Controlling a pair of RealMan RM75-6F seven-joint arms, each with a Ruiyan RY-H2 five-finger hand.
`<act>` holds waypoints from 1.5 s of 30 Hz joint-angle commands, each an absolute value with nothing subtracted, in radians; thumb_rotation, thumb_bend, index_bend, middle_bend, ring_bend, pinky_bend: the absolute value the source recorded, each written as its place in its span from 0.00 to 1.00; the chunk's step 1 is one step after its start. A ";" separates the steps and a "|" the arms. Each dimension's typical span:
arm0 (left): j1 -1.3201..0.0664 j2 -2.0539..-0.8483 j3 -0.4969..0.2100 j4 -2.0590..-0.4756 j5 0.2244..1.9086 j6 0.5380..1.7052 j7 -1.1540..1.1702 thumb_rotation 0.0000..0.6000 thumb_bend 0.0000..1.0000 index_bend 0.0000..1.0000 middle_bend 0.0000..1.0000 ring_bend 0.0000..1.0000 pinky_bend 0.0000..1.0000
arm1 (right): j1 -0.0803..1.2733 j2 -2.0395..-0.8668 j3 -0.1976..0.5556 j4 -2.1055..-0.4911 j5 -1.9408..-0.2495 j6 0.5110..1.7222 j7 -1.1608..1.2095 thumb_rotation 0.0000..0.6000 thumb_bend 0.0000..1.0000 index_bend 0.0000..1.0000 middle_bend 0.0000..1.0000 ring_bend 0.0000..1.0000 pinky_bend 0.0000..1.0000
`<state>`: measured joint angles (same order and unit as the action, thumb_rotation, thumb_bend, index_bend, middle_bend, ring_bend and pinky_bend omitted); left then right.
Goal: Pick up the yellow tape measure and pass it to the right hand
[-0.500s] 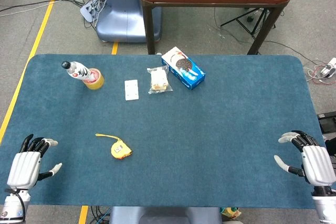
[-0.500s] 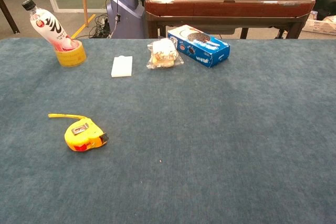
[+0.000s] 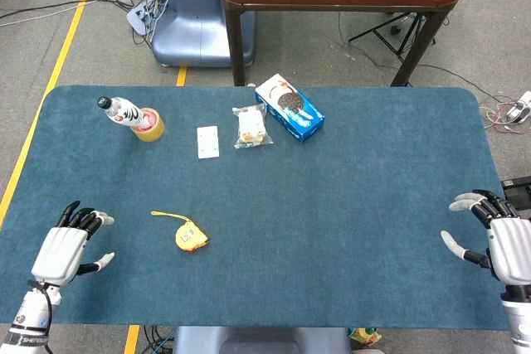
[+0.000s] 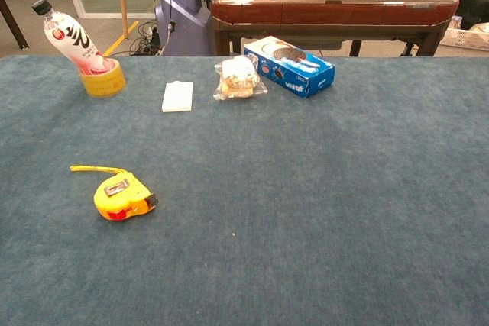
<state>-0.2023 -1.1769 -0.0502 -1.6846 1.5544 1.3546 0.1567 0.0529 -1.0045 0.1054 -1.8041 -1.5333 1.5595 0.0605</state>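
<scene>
Left hand [image 3: 62, 248] empty, fingers spread | yellow tape measure [image 3: 190, 236] well apart, rightward

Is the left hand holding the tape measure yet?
No, the left hand is open and empty, apart from the tape measure lying on the table.

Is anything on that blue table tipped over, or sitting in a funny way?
Yes: the drink bottle leans at a slant, its base stuck inside a yellow roll of tape at the far left. The yellow tape measure also has its carrying strap stretched out. Nothing looks spilled.
</scene>
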 commanded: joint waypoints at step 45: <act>-0.711 -1.340 -0.018 -1.522 1.435 0.745 0.318 1.00 0.17 0.17 0.13 0.08 0.01 | 0.028 -0.958 0.115 -1.835 -1.476 1.573 0.042 1.00 0.30 0.41 0.34 0.21 0.25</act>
